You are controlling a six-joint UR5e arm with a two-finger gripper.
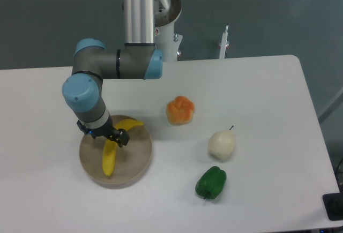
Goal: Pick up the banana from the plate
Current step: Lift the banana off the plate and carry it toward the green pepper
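The banana (113,150) is seen lying on the plate (136,164) — the gripper (106,135) is set over it; the jaws are wide open.

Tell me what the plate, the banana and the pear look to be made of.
Plate: looks like wood or matte tan plastic; flat beige, no shine.
Banana: probably a plastic replica; uniformly bright yellow, smooth, no spots.
Pear: likely plastic or foam as well; pale whitish, even surface, thin dark stem. The picture cannot settle any of these.

One high fixed camera overlooks the table (257,83).
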